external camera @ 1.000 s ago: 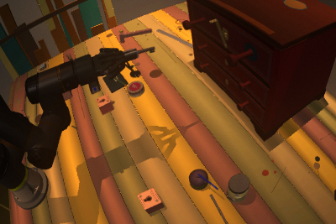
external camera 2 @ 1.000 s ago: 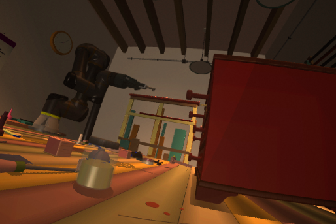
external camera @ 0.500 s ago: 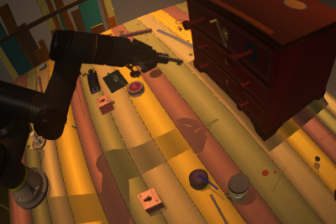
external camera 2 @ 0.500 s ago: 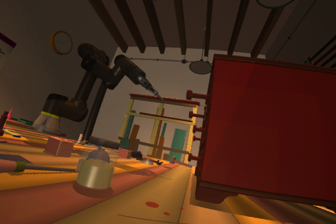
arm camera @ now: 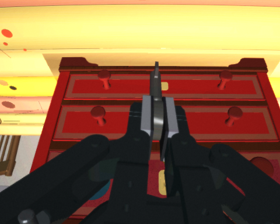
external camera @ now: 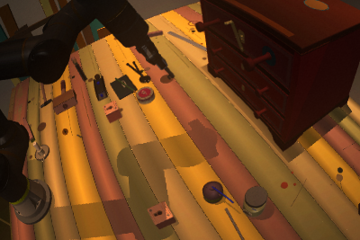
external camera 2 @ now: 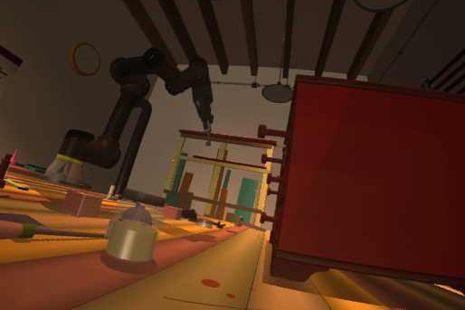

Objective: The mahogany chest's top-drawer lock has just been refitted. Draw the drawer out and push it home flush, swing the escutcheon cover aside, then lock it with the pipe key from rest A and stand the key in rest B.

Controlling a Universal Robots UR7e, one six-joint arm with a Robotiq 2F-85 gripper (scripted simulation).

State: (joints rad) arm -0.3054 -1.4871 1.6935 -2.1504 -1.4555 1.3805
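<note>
My gripper (arm camera: 159, 116) (external camera: 163, 65) (external camera 2: 207, 136) has its two finger pads clamped on the flat bow of the pipe key (arm camera: 156, 87). The grey shank sticks out ahead of the fingers. It hangs high over the striped bench, left of the mahogany chest (external camera: 274, 46) (external camera 2: 371, 178), some way from its drawer fronts. The top drawer (external camera: 238, 37) sits in line with the drawers below it. Its brass escutcheon cover (external camera: 233, 33) is swung up and aside. In the wrist camera the drawer fronts and their red knobs (arm camera: 103, 77) fill the view beyond the key.
Behind the bench stands a wooden rack (external camera 2: 217, 178) with boards. Two pink rest blocks (external camera: 112, 111) (external camera: 160, 214) sit on the bench. A dark pad, a red disc (external camera: 145, 93), a round dish (external camera: 213, 192) and a tin (external camera: 255, 200) also lie there.
</note>
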